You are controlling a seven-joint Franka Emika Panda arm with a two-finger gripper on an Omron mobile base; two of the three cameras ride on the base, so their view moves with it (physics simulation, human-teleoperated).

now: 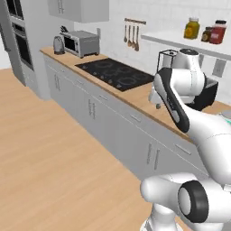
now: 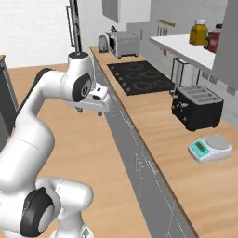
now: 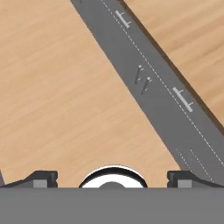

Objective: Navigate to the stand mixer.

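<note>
The stand mixer is out of view. My gripper [image 2: 89, 111] hangs over the wooden floor just in front of the grey cabinet fronts [image 2: 135, 153], pointing down. In the hand view its two dark fingertips [image 3: 43, 177] stand far apart with nothing between them, so my gripper [image 3: 113, 177] is open above the floor [image 3: 57, 87] beside the cabinet drawers [image 3: 153, 83].
The wooden counter [image 2: 158, 116] runs along the right. It carries a black four-slot toaster [image 2: 197, 111], a small kitchen scale [image 2: 210, 148], a black cooktop [image 1: 115, 72] and a toaster oven [image 1: 80, 43]. Jars [image 1: 191, 28] stand on a white shelf. Open floor [image 1: 49, 149] lies to the left.
</note>
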